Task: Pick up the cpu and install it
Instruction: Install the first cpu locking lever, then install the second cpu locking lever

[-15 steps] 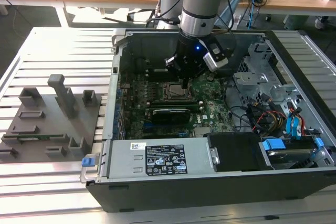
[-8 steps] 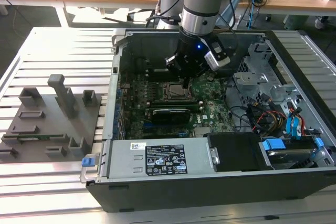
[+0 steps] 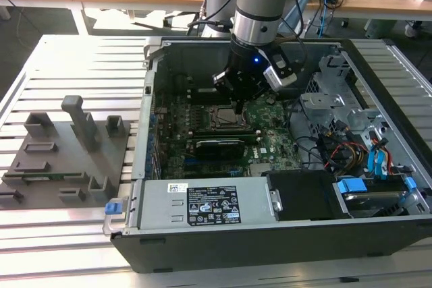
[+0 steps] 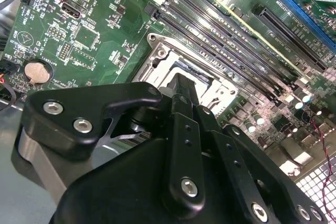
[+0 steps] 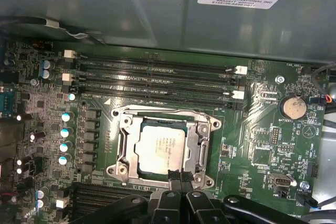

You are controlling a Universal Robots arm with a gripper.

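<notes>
A: Where is the gripper (image 3: 241, 104)?

B: Down inside the open computer case (image 3: 202, 247), low over the motherboard (image 3: 270, 141). In the exterior view its tips hang right at the edge of the socket frame (image 3: 223, 117).

A: And the cpu (image 5: 161, 147)?

B: Lying flat in that socket. In the first wrist view its pale metallic top sits square inside the metal frame (image 5: 126, 145), just ahead of the fingers (image 5: 175, 178), whose tips reach the cpu's near edge.

A: Are the fingers holding it?

B: It doesn't look so. The two dark tips are drawn close together, nearly touching, with nothing visible between them. Whether they actually rest on the chip's edge or hover just off it, I can't tell.

A: What lies around them?

B: Beyond the socket from the fingers run the long black memory slots (image 5: 157, 80). Off to one side sits a round coin battery (image 5: 292, 107); the second wrist view shows it too, well clear of the gripper body (image 4: 173, 182). Outside the case, on the slatted counter (image 3: 74, 59), stand grey fixture blocks (image 3: 67, 146), well apart from the fingers.
</notes>
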